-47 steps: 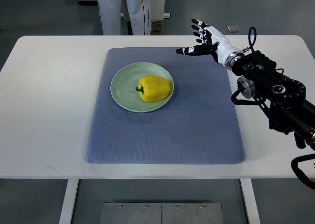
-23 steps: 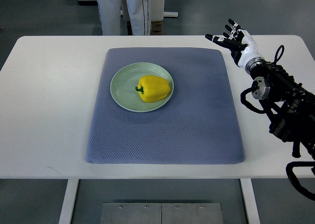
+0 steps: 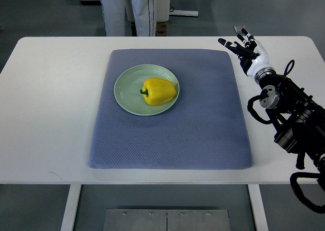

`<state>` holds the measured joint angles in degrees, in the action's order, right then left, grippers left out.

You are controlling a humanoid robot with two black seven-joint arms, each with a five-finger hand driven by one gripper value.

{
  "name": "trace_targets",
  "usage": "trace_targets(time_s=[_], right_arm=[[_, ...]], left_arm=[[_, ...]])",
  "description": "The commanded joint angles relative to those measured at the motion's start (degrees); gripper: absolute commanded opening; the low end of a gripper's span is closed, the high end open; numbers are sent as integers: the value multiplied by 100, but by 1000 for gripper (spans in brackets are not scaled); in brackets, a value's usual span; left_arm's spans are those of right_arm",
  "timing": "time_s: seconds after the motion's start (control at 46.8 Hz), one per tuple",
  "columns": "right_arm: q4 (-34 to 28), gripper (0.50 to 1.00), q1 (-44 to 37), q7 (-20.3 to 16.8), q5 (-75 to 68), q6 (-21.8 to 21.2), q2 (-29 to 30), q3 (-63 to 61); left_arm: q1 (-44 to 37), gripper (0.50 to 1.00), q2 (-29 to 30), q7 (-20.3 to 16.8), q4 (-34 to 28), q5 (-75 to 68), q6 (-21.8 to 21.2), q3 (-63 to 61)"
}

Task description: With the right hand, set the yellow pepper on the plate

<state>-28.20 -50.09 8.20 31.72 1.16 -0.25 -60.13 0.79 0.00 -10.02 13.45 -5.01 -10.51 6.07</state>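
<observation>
I see the yellow pepper [image 3: 160, 91] lying on the plate [image 3: 127, 81] toward the tabletop's [image 3: 51, 109] far middle, stem pointing left, well apart from my right hand [image 3: 245, 47], which hovers empty with fingers spread near the far right corner.

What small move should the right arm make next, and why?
Probably just draw the right hand back off the mat's far right corner toward rest. The yellow pepper already lies on the plate, and the hand is open, empty and well clear, so nothing looks left to place.
</observation>
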Motion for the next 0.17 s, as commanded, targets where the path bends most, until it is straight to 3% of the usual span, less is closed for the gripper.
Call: trace_targets(time_s=[0.0, 0.15], right_arm=[[-1, 1000, 43, 6, 1, -2, 8, 1], [-1, 1000, 78, 6, -8, -2, 25, 1]], left_arm=[[9, 1000, 0, 0, -9, 0, 5, 0], [0, 1000, 0, 0, -1, 0, -3, 0]])
